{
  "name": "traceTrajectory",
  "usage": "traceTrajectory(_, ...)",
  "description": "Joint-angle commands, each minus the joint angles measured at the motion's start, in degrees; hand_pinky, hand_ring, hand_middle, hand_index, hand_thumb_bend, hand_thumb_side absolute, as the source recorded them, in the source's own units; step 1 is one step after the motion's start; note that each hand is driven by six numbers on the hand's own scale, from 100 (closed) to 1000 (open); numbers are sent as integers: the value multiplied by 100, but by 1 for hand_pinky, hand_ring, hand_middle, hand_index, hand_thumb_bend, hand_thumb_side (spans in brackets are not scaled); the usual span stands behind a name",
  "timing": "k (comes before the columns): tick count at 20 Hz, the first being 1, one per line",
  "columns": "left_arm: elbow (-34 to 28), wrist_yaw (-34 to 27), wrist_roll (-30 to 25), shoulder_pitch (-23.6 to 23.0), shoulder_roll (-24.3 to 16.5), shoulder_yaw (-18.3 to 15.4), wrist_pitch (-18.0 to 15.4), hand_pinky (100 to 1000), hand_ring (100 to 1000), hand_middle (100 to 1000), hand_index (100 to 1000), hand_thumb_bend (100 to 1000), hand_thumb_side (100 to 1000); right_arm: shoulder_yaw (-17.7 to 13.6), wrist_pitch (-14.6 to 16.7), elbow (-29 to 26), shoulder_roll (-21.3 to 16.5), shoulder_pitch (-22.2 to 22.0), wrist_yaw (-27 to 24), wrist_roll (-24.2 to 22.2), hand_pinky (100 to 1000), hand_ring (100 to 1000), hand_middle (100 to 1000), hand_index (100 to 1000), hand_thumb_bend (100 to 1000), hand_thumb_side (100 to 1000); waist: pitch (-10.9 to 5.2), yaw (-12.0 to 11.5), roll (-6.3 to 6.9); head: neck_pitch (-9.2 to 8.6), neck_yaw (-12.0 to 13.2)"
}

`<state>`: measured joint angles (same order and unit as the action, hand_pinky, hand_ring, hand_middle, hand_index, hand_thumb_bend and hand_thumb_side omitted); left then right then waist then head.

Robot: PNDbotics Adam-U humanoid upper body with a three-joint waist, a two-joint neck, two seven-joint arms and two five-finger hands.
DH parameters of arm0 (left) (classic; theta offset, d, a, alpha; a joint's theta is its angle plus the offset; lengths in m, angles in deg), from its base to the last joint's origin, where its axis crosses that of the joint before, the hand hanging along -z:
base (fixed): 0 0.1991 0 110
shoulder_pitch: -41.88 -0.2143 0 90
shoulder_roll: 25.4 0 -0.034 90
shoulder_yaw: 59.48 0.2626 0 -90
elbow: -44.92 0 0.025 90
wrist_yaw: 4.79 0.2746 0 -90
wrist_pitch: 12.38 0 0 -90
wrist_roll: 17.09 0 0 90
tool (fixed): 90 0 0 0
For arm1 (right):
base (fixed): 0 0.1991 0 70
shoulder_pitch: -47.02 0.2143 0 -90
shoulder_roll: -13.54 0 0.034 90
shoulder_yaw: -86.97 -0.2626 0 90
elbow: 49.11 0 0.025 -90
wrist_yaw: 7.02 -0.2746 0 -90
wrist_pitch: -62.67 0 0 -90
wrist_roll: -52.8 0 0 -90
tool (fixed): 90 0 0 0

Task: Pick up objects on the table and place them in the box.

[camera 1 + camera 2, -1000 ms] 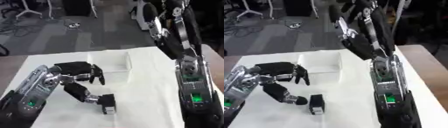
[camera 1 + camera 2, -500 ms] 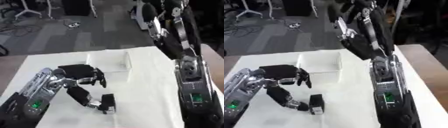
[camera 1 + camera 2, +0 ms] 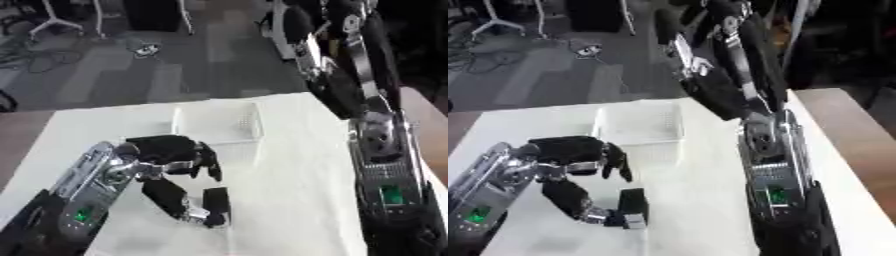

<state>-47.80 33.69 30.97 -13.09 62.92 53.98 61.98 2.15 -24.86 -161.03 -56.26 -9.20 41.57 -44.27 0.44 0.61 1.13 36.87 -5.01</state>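
A small black block (image 3: pixel 216 200) lies on the white table (image 3: pixel 289 190) near the front. My left hand (image 3: pixel 166 152) hovers just above and behind it. Its dark fingers (image 3: pixel 210 165) hang bent downward, clear of the block. The thumb (image 3: pixel 171 197) stretches down along the table, and its black tip rests against the block's left side. The white plastic box (image 3: pixel 640 125) stands behind the hand, and I see nothing inside it. My right arm (image 3: pixel 767 165) rises steeply on the right. Its hand (image 3: pixel 689 55) is held high above the box, the fingers hard to make out.
The table's right edge (image 3: pixel 833 150) runs beside a brown surface. Beyond the far edge is grey floor with cables (image 3: pixel 140 50) and stands. White tabletop shows between the box and my right arm.
My left hand has sunk lower and come forward over the black block, the thumb closing in on it. The block and the box stay put. The right arm holds still.
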Motion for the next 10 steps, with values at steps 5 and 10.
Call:
traceTrajectory(5, 6, -117, -120, 81, 37, 18, 50, 389, 552, 654, 769, 510, 830, 8, -6, -59, 20, 76, -13, -21, 133, 414, 528, 737, 318, 1000, -46, 18, 9, 9, 61)
traceTrajectory(10, 33, -21, -361, 97, 16, 59, -111, 404, 576, 695, 794, 527, 736, 12, -6, -62, 23, 75, -11, -24, 133, 414, 528, 737, 319, 1000, -47, 23, 12, 16, 63)
